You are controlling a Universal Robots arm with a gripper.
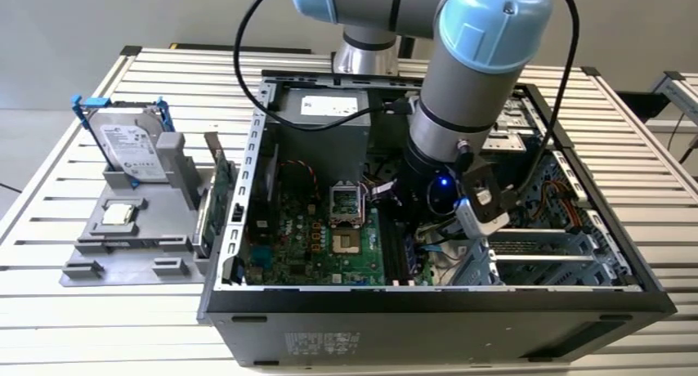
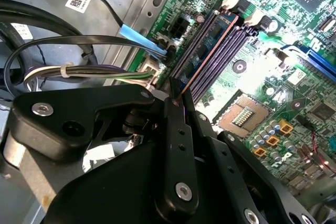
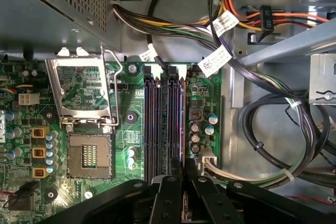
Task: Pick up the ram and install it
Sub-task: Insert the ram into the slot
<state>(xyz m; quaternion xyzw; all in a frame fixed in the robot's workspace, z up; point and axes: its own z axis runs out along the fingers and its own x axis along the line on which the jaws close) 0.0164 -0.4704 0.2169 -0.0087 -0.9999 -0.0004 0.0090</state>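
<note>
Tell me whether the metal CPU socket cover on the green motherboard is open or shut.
Open. In the first wrist view the metal CPU socket cover is swung back off the bare socket on the green motherboard.

There is one robot arm (image 1: 469, 90) and one open computer case (image 1: 436, 306). At the exterior view's left are one hard drive (image 1: 131, 147) in a blue frame, one grey holder tray (image 1: 120, 261) and one green expansion card (image 1: 221, 196). In the first wrist view, one motherboard (image 3: 131, 77) carries four memory slots (image 3: 152, 124), one open processor socket (image 3: 90, 156) and three orange square components (image 3: 38, 152). The second wrist view shows one ram stick (image 2: 207, 45).
</note>
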